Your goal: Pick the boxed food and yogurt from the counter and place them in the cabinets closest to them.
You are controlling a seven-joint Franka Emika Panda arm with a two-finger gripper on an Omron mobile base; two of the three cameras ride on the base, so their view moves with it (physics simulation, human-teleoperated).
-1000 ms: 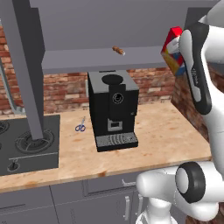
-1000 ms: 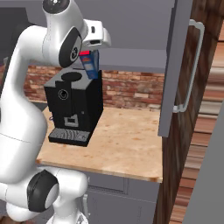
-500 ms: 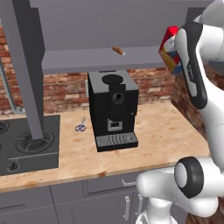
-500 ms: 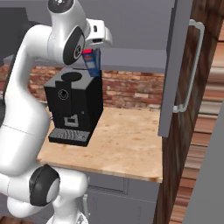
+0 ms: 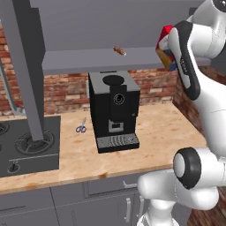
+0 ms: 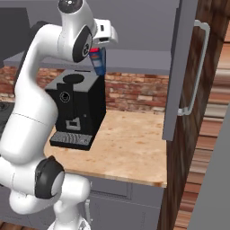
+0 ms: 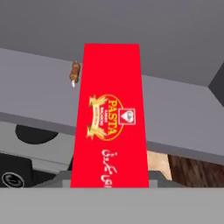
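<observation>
Left base view records one blue-handled scissors (image 5: pixel 80 127) on the wood-grain counter (image 5: pixel 163 137), one boxy black coffee machine (image 5: pixel 114 110), one small brown item (image 5: pixel 119 51) at the matte grey cabinet shelf's (image 5: pixel 88 59) back edge, and one flat red boxed food (image 7: pixel 110 122) clamped in the gripper (image 5: pixel 165 46), raised at that shelf's right end.

Arm up high, gripper (image 6: pixel 99 50) clamped on boxed food (image 6: pixel 98 61) at cabinet shelf (image 6: pixel 134 62) front edge. Black coffee machine (image 6: pixel 78 108) below on counter (image 6: pixel 130 148). Cabinet door (image 6: pixel 177 72) open at rt.
</observation>
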